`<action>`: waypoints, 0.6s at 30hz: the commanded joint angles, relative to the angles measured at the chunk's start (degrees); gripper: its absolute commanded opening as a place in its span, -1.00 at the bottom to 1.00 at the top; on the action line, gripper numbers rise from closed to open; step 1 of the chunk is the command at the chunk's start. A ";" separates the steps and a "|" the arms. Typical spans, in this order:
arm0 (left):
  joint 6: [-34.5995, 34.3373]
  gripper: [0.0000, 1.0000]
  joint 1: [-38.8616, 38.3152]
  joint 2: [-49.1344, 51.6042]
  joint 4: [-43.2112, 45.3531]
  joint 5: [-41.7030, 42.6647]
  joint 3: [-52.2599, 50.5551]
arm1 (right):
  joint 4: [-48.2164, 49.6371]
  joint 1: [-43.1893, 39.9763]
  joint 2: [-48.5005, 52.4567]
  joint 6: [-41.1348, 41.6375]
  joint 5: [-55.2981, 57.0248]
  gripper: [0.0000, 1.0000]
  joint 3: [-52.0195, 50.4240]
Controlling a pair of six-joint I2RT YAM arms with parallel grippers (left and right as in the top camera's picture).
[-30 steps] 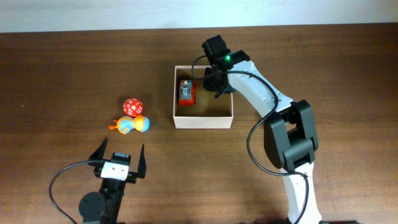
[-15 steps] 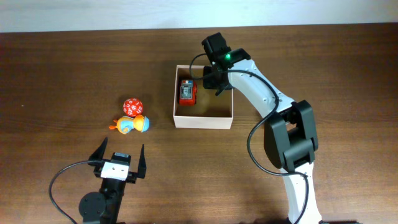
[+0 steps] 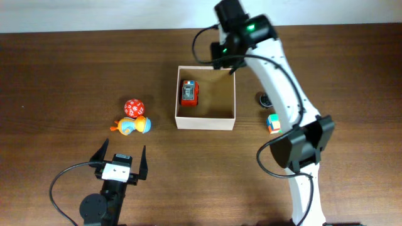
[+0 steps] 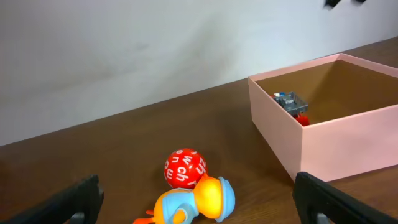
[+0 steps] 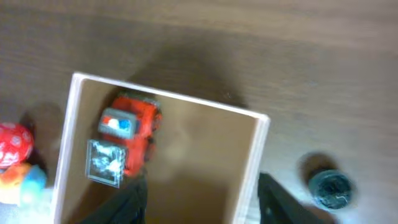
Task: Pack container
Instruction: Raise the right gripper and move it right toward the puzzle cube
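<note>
The container [image 3: 205, 120] stands mid-table, with a red toy truck [image 3: 188, 93] lying in its left part. My right gripper [image 3: 228, 61] hangs high over the container's far edge, open and empty. In the right wrist view its two dark fingers straddle the container's right wall [image 5: 247, 163], and the truck [image 5: 129, 134] lies below to the left. My left gripper [image 3: 119, 158] rests open near the front edge. A red lettered ball [image 4: 184, 168] and a blue-and-orange duck toy [image 4: 194, 200] lie before it, left of the container [image 4: 323, 143].
A small dark round object [image 3: 264, 98] and a multicoloured cube [image 3: 272, 123] lie right of the container, beside the right arm. The dark round object [image 5: 331, 188] also shows in the right wrist view. The ball [image 3: 133, 107] and duck [image 3: 132, 125] touch each other.
My right gripper has risen and pulled back from inside the container, its jaws widening. The truck stays in the container. The left arm has not moved.
</note>
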 commanded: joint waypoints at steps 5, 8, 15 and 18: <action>0.72 0.99 -0.24 -0.39 0.00 -0.22 -0.39 | -10.34 -10.36 -0.57 -5.55 1.99 0.52 4.55; 0.72 0.99 -0.24 -0.39 0.00 -0.22 -0.39 | -14.62 -13.73 -0.57 -6.49 2.01 0.55 4.55; 0.72 0.99 -0.24 -0.39 -0.02 -0.22 -0.39 | -18.51 -16.15 -1.22 -9.25 0.50 0.75 1.90; 0.72 0.99 -0.24 -0.39 0.00 -0.22 -0.39 | -18.51 -15.32 -1.97 -9.22 0.46 0.79 -1.51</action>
